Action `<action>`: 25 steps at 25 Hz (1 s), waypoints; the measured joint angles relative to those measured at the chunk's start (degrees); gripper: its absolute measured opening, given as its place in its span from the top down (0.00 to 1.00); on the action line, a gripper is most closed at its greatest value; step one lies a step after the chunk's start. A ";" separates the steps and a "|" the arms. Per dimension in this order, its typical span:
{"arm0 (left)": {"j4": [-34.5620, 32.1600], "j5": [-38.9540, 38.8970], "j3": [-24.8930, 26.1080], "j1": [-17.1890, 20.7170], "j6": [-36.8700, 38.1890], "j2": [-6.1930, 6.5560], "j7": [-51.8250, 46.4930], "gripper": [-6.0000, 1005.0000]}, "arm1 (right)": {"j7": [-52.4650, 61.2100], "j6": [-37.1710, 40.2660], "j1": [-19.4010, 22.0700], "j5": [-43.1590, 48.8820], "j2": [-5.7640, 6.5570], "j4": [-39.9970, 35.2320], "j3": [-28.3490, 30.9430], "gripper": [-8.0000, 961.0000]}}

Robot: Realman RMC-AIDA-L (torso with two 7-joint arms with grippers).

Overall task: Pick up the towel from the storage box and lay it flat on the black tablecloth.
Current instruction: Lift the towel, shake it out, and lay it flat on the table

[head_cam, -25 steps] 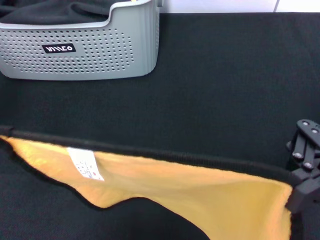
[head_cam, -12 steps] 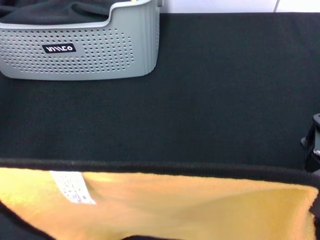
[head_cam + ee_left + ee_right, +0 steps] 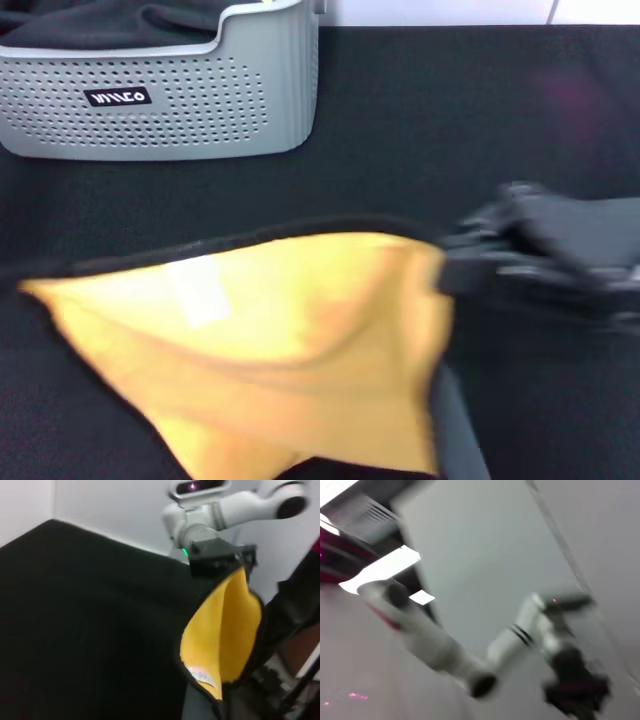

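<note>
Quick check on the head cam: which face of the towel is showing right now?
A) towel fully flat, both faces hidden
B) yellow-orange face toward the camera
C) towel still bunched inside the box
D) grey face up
B: the towel shows its yellow-orange face, held up over the black tablecloth, out of the storage box, with the right gripper at its corner.

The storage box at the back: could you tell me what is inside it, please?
Inside the storage box lies a dark charcoal cloth, bunched above the rim. Whatever sits beneath that cloth is hidden by the wall.
</note>
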State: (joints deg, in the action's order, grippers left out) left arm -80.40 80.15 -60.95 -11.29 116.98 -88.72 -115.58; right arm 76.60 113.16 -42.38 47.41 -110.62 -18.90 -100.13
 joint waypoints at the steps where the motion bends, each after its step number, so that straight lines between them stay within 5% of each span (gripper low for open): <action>1: 0.80 2.64 0.90 -0.95 -0.05 -1.17 0.20 0.97 | -0.37 -3.78 -1.05 1.64 -0.75 0.44 0.07 0.96; 4: 5.37 12.07 4.25 -4.83 -0.13 -4.66 1.37 0.97 | -0.53 -12.65 -2.29 4.86 -1.74 0.29 0.09 0.96; 8: 14.86 26.77 9.34 -12.53 -0.33 -9.35 4.65 0.97 | -0.32 -19.91 -2.33 5.69 -1.51 0.72 0.10 0.96; 14: 24.12 41.42 17.30 -20.50 -2.42 -13.94 9.74 0.97 | -0.31 -29.03 -1.42 5.68 -0.27 0.86 0.65 0.95; 20: 27.07 46.29 18.15 -23.00 -11.94 -16.42 10.04 0.97 | -2.24 -36.36 -1.31 5.75 0.64 0.45 1.74 0.95; 25: 28.89 46.60 18.20 -23.86 -18.10 -16.94 9.69 0.97 | -2.81 -41.87 -3.42 7.49 1.65 0.43 2.12 0.95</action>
State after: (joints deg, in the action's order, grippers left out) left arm -51.51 126.75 -42.75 -35.15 98.88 -105.66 -105.89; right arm 73.79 71.28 -45.81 54.90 -108.97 -18.47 -98.00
